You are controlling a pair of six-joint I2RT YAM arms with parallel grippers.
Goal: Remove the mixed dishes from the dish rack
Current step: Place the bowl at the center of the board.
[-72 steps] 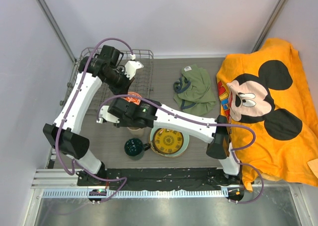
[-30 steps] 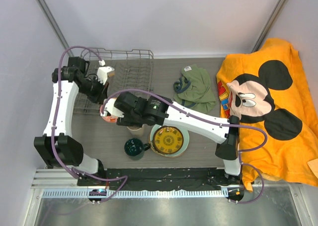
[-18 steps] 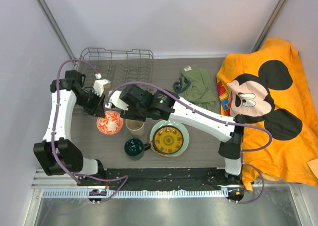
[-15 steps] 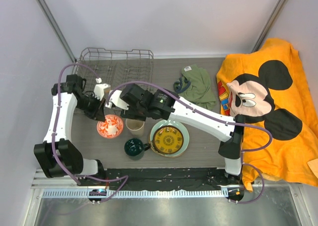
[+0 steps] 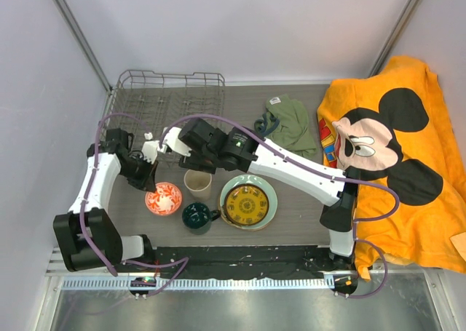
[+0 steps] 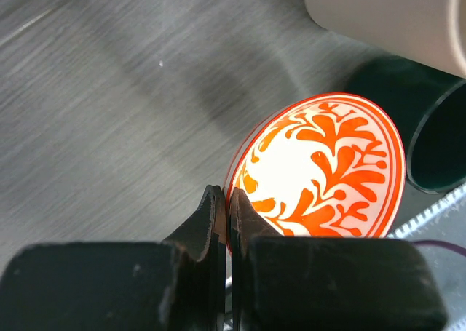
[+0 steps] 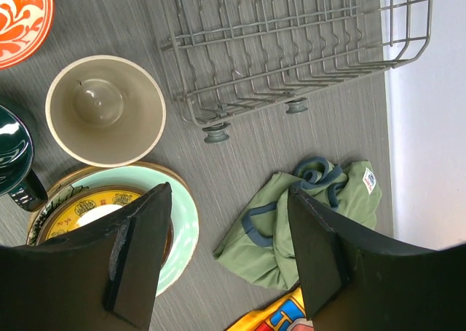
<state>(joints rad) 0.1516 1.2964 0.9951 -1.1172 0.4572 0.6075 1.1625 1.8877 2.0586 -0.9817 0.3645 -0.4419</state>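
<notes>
1. Top view: the bowl (image 5: 163, 198) lies closer to the near edge than half a second ago. It is now just left of the mug (image 5: 196, 215) and near-left of the cup (image 5: 198, 183). The left pincer (image 5: 150, 183) has come down with it and sits at its far-left rim. The right pincer (image 5: 172, 138) has drawn back slightly toward the rack (image 5: 167, 74). The yellow plate (image 5: 246, 204) on the green plate (image 5: 270, 190), right of the mug, is unmoved.
2. Left wrist: the left pincer is narrow, its tips pinched on the bowl's near rim. The bowl's red-and-white inside faces the camera, with the cup and mug just beyond it. Cannot tell whether the bowl rests on the worktop (image 6: 109, 91).
3. Right wrist: the right pincer is wide with nothing between its fingers, hanging above the worktop between the rack and the green plate. The cup stands upright near the rack's corner. The garment (image 7: 269, 229) lies apart, to the right.
</notes>
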